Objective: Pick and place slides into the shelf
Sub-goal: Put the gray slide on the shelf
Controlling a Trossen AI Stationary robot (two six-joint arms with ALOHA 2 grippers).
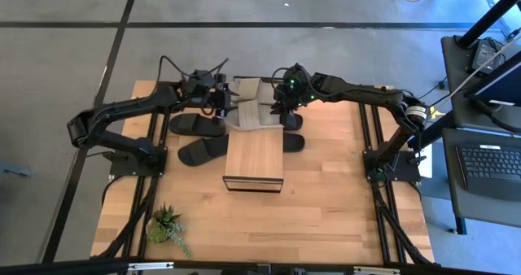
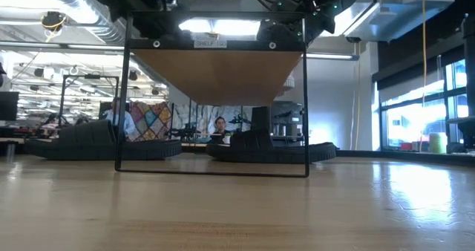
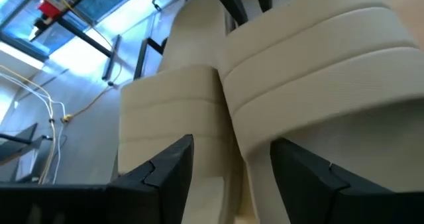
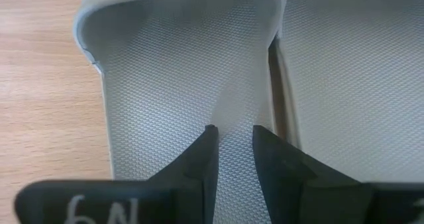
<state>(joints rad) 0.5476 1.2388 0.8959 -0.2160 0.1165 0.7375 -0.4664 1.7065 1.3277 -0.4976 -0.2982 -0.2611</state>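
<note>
black slides reach in under the shelf's plank. two beige slides lie on top of it; left end effector spread around both, right end effector narrow on one slide's edge.

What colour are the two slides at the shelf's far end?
Beige-grey slides, clearest in the left wrist view.

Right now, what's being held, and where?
Right end effector seems to pinch one beige slide's edge; left end effector straddles the beige slides, hold cannot be told.

We see two slides side by side on top of the shelf, more slides left of it, a plant near the worktop's front-left corner.
</note>
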